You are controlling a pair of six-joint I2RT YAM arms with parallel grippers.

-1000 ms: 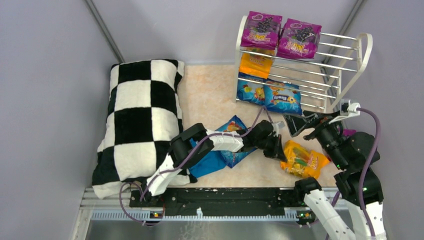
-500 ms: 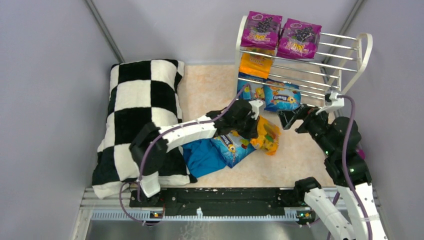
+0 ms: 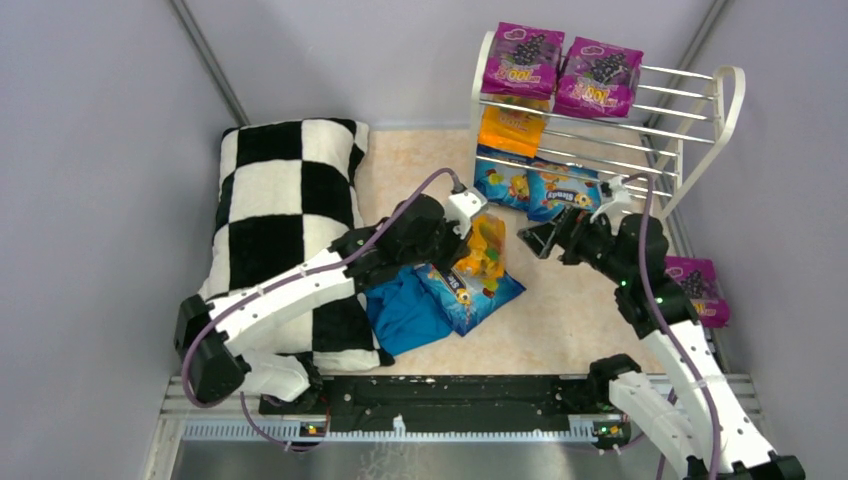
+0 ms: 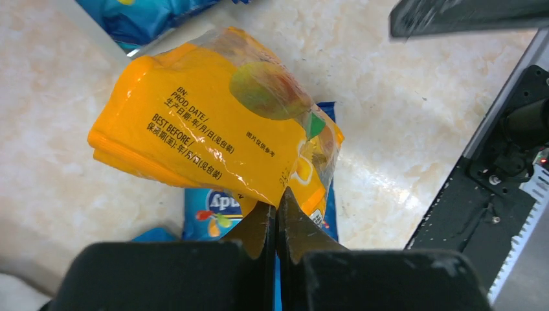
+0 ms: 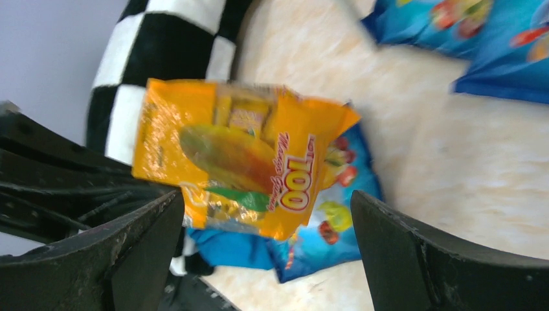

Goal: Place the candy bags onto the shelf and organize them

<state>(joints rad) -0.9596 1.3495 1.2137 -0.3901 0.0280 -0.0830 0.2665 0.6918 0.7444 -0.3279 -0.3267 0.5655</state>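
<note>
My left gripper (image 3: 468,238) is shut on the edge of an orange candy bag (image 3: 487,252) and holds it above the floor in front of the shelf (image 3: 690,150). In the left wrist view the closed fingertips (image 4: 277,208) pinch the bag's seam (image 4: 207,136). My right gripper (image 3: 538,238) is open and empty, facing that bag from the right; the bag (image 5: 239,155) hangs in front of its spread jaws. The shelf holds two purple bags (image 3: 522,60) on top, an orange bag (image 3: 511,128) in the middle, and two blue bags (image 3: 565,193) at the bottom. A blue bag (image 3: 470,295) lies on the floor. A purple bag (image 3: 700,287) lies at the right.
A black-and-white checkered pillow (image 3: 280,230) lies at the left. A teal-blue cloth (image 3: 405,318) sits under the floor bag beside the pillow. The right half of the shelf's middle and bottom tiers shows bare rods. Grey walls close in on both sides.
My left gripper took hold of the orange bag on the right floor and carried it left and up toward the shelf. My right arm swung left toward it, uncovering the purple bag.
</note>
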